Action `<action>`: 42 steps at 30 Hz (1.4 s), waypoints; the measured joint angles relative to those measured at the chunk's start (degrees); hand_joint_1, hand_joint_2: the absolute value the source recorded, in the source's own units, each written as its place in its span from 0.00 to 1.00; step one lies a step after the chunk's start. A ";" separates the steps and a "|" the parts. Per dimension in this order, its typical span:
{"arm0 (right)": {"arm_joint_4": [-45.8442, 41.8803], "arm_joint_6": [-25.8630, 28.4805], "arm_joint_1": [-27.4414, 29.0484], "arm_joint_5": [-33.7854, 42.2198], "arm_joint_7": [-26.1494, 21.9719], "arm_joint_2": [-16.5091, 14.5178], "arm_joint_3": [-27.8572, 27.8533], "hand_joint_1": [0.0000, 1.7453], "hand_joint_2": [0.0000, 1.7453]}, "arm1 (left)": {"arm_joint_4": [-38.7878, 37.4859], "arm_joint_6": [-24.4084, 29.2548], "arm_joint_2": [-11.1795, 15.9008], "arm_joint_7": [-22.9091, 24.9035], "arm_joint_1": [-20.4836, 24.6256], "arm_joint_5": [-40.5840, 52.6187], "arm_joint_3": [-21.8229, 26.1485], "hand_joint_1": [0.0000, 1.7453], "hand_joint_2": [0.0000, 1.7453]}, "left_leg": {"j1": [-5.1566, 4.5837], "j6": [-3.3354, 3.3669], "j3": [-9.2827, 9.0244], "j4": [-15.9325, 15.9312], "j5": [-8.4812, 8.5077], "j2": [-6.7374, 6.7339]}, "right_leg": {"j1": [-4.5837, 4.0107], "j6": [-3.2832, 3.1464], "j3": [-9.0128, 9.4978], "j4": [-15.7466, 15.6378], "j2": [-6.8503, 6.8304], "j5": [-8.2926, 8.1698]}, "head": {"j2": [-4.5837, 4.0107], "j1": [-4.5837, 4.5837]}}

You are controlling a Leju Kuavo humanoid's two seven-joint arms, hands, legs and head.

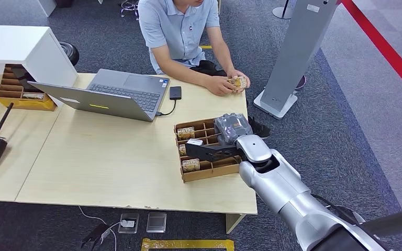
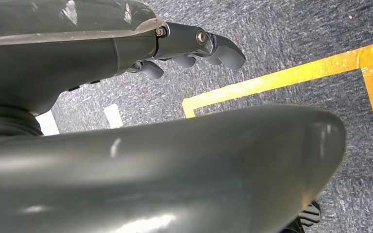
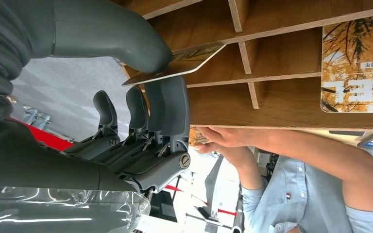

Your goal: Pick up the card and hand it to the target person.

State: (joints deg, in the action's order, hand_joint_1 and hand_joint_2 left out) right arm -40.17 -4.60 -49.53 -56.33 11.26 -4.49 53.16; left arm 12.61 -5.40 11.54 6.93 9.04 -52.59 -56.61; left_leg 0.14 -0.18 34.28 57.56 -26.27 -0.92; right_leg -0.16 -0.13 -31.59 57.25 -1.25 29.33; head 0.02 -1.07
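Right hand (image 3: 141,92) pinches card (image 3: 184,65) thumb-to-finger over wooden tray (image 1: 209,170), clear from the wrist. Head view adds person holding another card (image 1: 237,82). Left hand (image 2: 194,48) empty, fingers loosely curled above carpet.

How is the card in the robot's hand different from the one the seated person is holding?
The robot's card is pinched by the right hand over the wooden tray; the person's card sits in both of the person's hands at the table's far edge. The robot's shows edge-on in the wrist view; the person's shows its face. Both look yellowish-printed.
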 joint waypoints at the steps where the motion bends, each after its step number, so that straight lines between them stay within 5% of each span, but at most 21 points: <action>1: 0.00 0.01 -0.01 0.00 0.00 -0.01 0.00 0.71 1.00 | -0.01 0.00 0.00 0.00 0.00 0.00 0.00 0.00 0.00 | 0.00 0.00 0.00 0.00 0.00 0.00 | 0.00 0.00 0.00 0.00 0.00 0.00 | 0.00 0.00; 6: 0.04 0.01 -0.03 0.00 0.00 -0.03 0.03 0.78 1.00 | 0.00 -0.01 0.00 0.00 -0.01 0.00 0.00 0.00 0.00 | 0.00 0.00 0.00 0.00 0.00 0.00 | 0.00 0.00 0.00 0.00 0.00 0.00 | 0.00 0.00; 10: 0.17 0.15 -0.12 0.32 -0.11 -0.15 0.10 0.80 1.00 | -0.01 -0.41 0.00 -0.78 -0.06 0.00 0.00 0.00 1.00 | 0.00 0.00 0.00 0.00 0.00 0.00 | 0.00 0.00 0.00 0.00 0.00 0.00 | 0.00 -0.01; 24: -0.84 2.82 -0.30 2.42 0.16 0.20 -0.41 0.80 1.00 | 0.00 -0.13 0.00 -1.09 -0.21 -0.01 0.00 0.00 1.00 | 0.00 0.00 0.00 0.00 0.00 0.00 | 0.00 0.00 0.00 0.00 0.00 0.00 | 0.01 0.00; 35: -10.83 1.36 -2.11 10.77 2.19 2.86 -4.54 0.80 1.00 | -0.02 0.32 0.02 -1.18 -1.10 -0.69 0.00 0.00 1.00 | 0.00 0.00 -0.03 0.00 0.00 -0.01 | 0.00 0.00 0.00 0.00 0.01 -0.01 | 0.01 0.00; 42: -15.84 10.71 -2.18 9.49 -5.63 3.31 -7.67 0.80 1.00 | 0.00 0.08 -0.01 -1.36 -0.85 -0.60 0.00 0.00 1.00 | 0.00 -0.01 -0.03 0.00 0.00 -0.01 | 0.00 0.00 0.00 0.00 0.01 -0.01 | 0.01 0.00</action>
State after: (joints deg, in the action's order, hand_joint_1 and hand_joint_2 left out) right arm -56.01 6.12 -51.71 -46.83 5.63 -1.18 45.49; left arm 12.61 -5.32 11.53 5.57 8.19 -53.18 -56.61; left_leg 0.14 -0.18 34.26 57.56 -26.27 -0.93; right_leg -0.16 -0.13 -31.59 57.25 -1.25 29.32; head 0.03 -1.07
